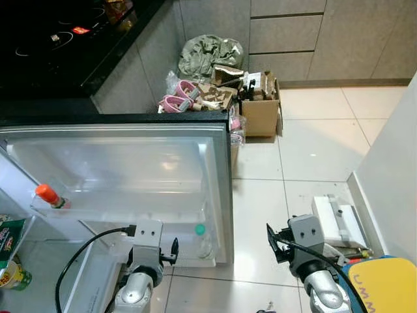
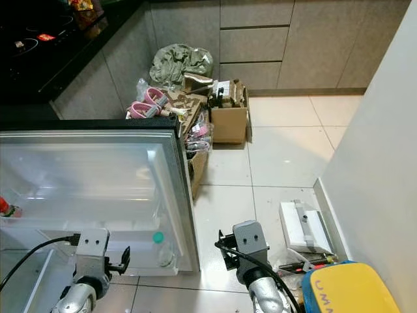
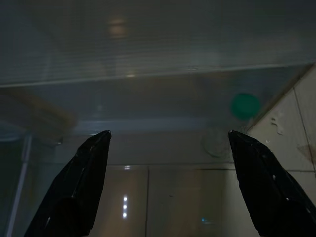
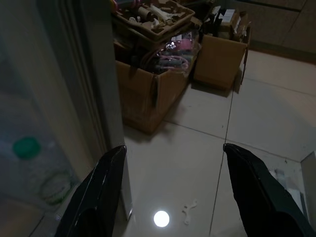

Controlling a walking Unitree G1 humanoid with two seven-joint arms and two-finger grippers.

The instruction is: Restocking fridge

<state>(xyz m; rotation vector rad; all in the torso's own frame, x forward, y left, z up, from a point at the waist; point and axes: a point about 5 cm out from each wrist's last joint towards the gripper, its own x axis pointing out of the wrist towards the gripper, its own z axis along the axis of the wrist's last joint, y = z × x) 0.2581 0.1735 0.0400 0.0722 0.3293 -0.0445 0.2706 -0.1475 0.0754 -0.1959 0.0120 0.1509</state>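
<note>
The fridge door [image 1: 117, 176] stands wide open. A bottle with an orange cap [image 1: 49, 194] sits in its far-left shelf, and a bottle with a green cap [image 1: 201, 238] sits low at the door's right end. The left hand [image 3: 165, 148] is near the door, its fingers apart and holding nothing. The right hand [image 4: 173, 163] hangs over the floor [image 1: 313, 143], fingers apart too. Boxes [image 1: 260, 111] sit far off by the worktop [image 1: 58, 45].
</note>
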